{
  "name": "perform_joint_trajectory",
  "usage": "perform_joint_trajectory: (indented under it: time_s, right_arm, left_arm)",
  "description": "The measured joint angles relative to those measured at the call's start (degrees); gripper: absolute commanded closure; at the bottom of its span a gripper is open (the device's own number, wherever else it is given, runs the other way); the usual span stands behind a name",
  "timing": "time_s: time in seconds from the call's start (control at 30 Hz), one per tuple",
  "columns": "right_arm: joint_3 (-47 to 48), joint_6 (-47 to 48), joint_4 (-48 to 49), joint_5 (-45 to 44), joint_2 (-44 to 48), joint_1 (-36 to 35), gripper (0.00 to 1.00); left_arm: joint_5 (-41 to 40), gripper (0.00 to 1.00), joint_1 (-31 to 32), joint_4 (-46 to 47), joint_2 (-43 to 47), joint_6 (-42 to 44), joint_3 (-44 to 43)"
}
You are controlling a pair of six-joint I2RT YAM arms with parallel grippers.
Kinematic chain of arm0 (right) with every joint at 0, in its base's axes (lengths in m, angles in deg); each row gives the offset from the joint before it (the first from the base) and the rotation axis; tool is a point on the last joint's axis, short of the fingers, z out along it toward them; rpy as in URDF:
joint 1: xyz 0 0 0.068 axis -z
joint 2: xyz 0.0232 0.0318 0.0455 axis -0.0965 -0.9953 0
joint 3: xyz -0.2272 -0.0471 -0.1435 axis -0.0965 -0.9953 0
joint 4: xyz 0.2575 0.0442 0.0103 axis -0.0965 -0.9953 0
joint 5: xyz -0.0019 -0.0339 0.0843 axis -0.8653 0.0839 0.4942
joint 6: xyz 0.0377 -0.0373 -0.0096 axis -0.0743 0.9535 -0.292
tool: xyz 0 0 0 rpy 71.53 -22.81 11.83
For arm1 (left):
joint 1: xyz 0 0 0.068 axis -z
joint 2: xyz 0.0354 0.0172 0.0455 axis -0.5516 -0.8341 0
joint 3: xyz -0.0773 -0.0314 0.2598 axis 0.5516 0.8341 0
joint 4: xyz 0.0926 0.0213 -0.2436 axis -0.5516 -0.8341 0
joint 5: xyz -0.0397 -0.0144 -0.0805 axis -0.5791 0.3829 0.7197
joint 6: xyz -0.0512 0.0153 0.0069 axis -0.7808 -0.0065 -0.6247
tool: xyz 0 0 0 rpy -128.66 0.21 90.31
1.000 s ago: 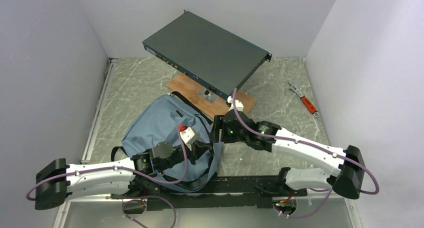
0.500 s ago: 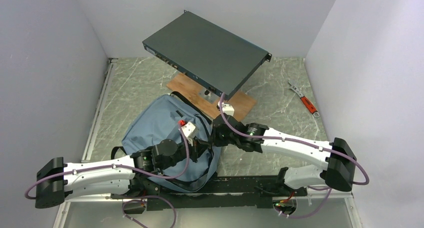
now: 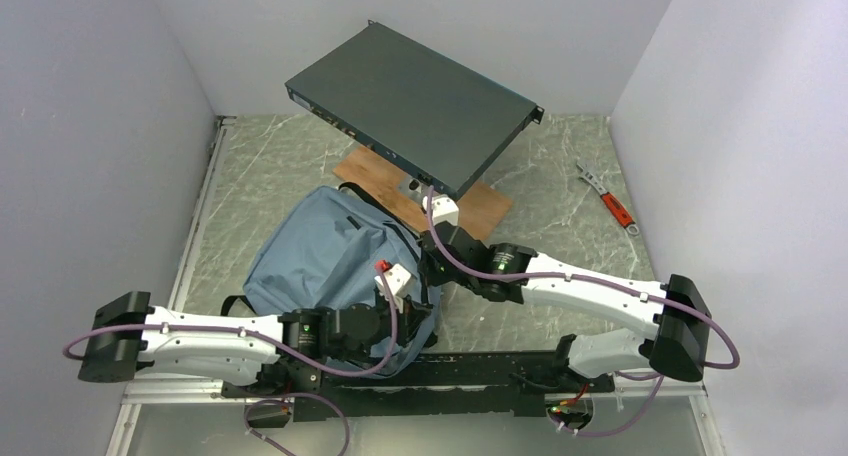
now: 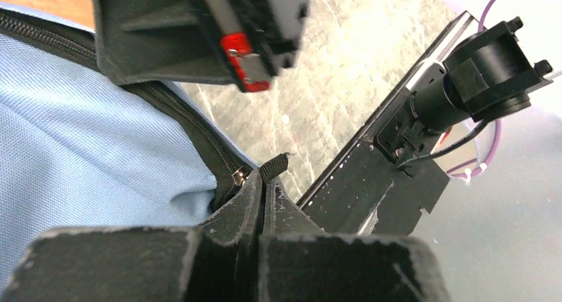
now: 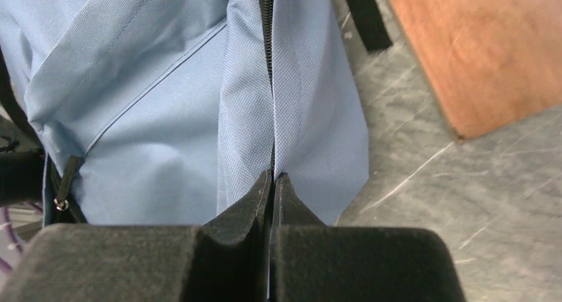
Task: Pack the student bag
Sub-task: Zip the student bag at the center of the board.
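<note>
Student bag (image 3: 320, 251) lies on the worktop (image 3: 560, 176), just ahead of the arm bases. Left tool (image 4: 264, 181) clenched on the black zipper pull (image 4: 277, 163); right tool (image 5: 272, 179) clenched on bag fabric beside the zipper. Judged late stage: zipping in hand, contents unseen, open length remaining unclear.

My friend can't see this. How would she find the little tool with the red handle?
Start at the big dark flat box raised over the back of the table. Look right, toward the right wall: the wrench lies alone on the stone. Nothing else is small, silver-headed and red-handled.
</note>
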Motion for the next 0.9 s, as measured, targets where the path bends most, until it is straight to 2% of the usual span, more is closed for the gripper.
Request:
perform_joint_trajectory:
  time_s: [0.13,0.23,0.4,0.43,0.47,0.53,0.6,0.77,0.9]
  right_arm:
    - [1.4,6.0,0.2,-0.7,-0.3,1.6,1.0]
    - [2.7,10.9,0.5,-0.9,-1.7,2.3,1.0]
    - [2.7,17.5,2.1,-1.1,-2.8,2.8,1.0]
    - [2.7,18.4,2.3,-1.0,-2.8,3.0,0.9]
    - [2.7,19.0,2.1,-0.9,-2.8,3.2,0.75]
    - [2.8,18.7,1.2,-0.9,-2.7,3.2,0.52]
    - [3.6,16.3,-0.3,-1.7,-2.7,2.2,0.36]
    - [4.5,3.5,-6.1,-4.3,1.0,-5.4,0.26]
    - [0.5,-8.3,-6.8,-4.5,9.2,-8.4,0.21]
  left_arm:
    - [-4.8,1.0,3.0,-2.1,-2.2,0.7,-3.3]
    - [-5.9,1.0,3.9,-3.5,-2.1,0.7,-3.3]
    - [-6.4,1.0,5.9,-11.0,0.2,-0.2,-3.5]
    - [-6.4,1.0,6.2,-12.4,0.9,-0.5,-3.5]
    - [-6.3,1.0,6.5,-13.5,1.5,-0.8,-3.4]
    - [-6.3,1.0,6.8,-15.0,2.4,-0.9,-3.4]
    - [-6.3,1.0,7.1,-15.9,3.0,-0.9,-3.4]
    - [-5.7,1.0,7.5,-15.5,3.2,0.9,-3.4]
    - [-4.3,1.0,7.5,-14.0,1.7,3.3,-3.5]
